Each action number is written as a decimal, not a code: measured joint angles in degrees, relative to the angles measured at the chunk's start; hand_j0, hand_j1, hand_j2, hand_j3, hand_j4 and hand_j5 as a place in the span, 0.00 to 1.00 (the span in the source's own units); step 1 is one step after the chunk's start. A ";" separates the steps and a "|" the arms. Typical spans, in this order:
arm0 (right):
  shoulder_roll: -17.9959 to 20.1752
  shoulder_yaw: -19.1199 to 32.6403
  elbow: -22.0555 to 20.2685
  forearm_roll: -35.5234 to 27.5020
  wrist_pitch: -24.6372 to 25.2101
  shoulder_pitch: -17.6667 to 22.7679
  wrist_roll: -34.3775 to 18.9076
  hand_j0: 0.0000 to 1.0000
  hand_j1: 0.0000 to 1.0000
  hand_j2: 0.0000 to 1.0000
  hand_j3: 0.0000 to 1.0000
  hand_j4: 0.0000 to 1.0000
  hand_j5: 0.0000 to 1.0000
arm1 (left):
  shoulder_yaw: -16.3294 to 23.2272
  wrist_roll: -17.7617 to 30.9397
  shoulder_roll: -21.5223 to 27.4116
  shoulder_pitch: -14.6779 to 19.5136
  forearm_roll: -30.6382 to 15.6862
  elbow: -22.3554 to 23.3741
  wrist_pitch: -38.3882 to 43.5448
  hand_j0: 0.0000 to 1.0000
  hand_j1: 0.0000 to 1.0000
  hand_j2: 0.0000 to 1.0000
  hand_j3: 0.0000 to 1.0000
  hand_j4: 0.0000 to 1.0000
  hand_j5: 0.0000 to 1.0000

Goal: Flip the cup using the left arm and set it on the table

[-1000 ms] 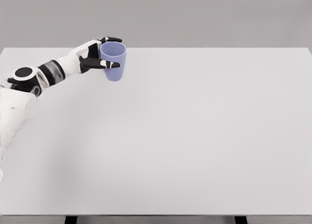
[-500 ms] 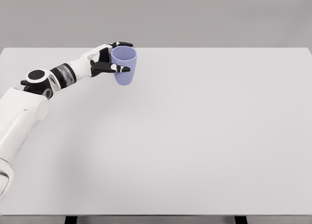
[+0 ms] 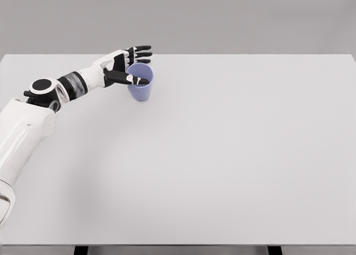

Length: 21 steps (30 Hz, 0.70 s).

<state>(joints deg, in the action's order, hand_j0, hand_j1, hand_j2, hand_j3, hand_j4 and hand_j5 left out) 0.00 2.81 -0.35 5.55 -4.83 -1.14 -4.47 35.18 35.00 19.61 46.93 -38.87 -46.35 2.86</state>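
A lavender cup (image 3: 141,91) stands upright, mouth up, on the white table (image 3: 222,155) near its far left part. My left hand (image 3: 146,66) hovers at the cup's rim with its black fingers (image 3: 142,53) spread behind and above the cup. The thumb (image 3: 135,78) reaches across the front of the rim. The fingers no longer wrap the cup's wall, and the hand looks open. Whether the thumb still touches the rim is unclear. The left arm stretches in from the lower left. No right arm shows.
A grey wall (image 3: 233,16) rises behind the table's far edge. The table's dark legs (image 3: 81,249) show at the bottom edge.
The cup moved right, then dropped out of the grasp to sit lower on the table. The fingers have spread away from its wall.
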 measured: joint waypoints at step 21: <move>0.00 0.00 0.00 0.00 0.00 0.00 0.00 1.00 1.00 1.00 1.00 1.00 1.00 | -0.77 0.01 13.27 4.83 2.56 -11.09 -3.48 1.00 1.00 1.00 1.00 1.00 1.00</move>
<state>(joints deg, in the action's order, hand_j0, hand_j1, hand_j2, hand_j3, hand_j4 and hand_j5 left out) 0.00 2.81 -0.35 5.55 -4.83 -1.14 -4.47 34.41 35.01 32.88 51.77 -36.31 -57.44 -0.63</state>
